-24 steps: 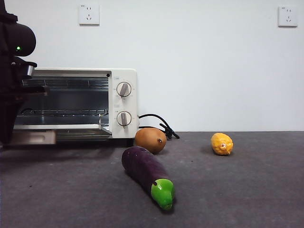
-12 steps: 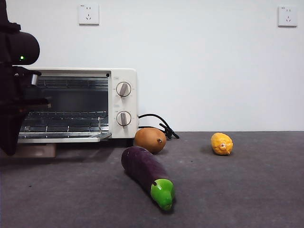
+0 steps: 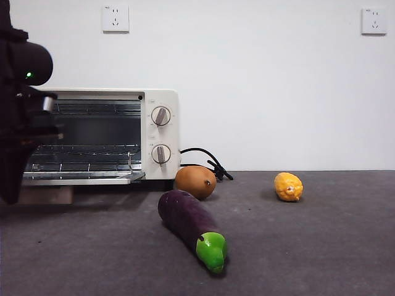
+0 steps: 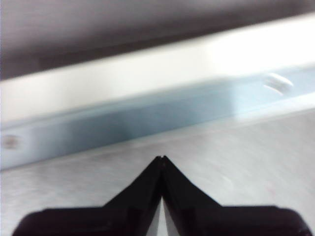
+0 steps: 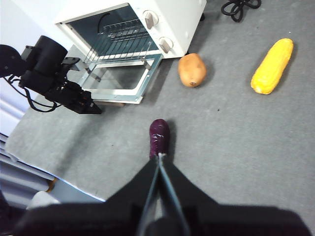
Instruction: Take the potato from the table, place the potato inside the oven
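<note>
Item: potato (image 3: 195, 181), brown-orange, egg-shaped. Lies on the table (image 3: 321, 246) just right of the oven (image 3: 102, 135), near its lower right corner, in front of the black cord (image 3: 207, 161). Its long axis runs roughly left to right across the front view.

Item: oven, cream-white, door (image 5: 120, 81) dropped fully open, racks bare.

Item: left gripper (image 5: 91, 108), at the far left by the outer edge of the open door; jaws pressed together, tips meeting, nothing between them. The potato lies to its right, with the open door between the two.

Item: right gripper (image 5: 160, 157), high above the near part of the table; jaws closed to a thin line, holding nothing. The potato lies beyond it, toward the oven and slightly right, with the eggplant (image 3: 190, 225) between. Open ground on that approach; judged the better-placed arm for the pick.

Other: yellow corn cob, well to the right of the potato.
</note>
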